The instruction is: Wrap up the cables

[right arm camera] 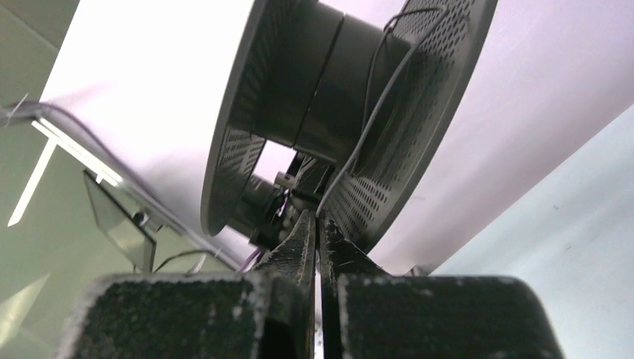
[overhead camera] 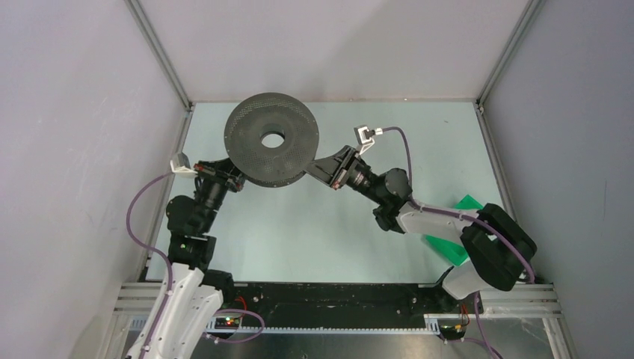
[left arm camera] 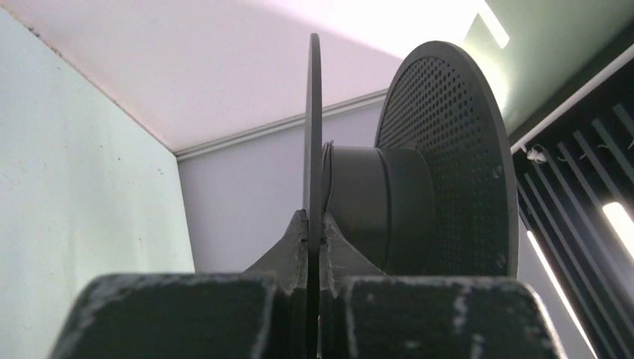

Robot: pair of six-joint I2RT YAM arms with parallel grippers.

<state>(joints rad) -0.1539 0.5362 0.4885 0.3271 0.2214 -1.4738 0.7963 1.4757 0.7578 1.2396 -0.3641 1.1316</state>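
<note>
The big dark grey perforated spool [overhead camera: 273, 140] is held up over the back of the table. My left gripper [overhead camera: 238, 178] is shut on the edge of one flange [left arm camera: 314, 112], which shows edge-on between its fingers [left arm camera: 314, 224]. My right gripper [overhead camera: 320, 166] sits at the spool's right side. In the right wrist view it [right arm camera: 317, 221] is shut on the thin grey cable [right arm camera: 324, 203]. The cable runs from the fingertips up along the inside of the perforated flange [right arm camera: 419, 90] toward the hub [right arm camera: 329, 90]. A fine strand also shows beside the hub [left arm camera: 326, 172] in the left wrist view.
A green flat object [overhead camera: 467, 206] lies at the right, partly under the right arm. Enclosure walls stand close on the left, right and back. A black rail [overhead camera: 321, 299] runs along the near edge. Purple arm cords loop beside each wrist.
</note>
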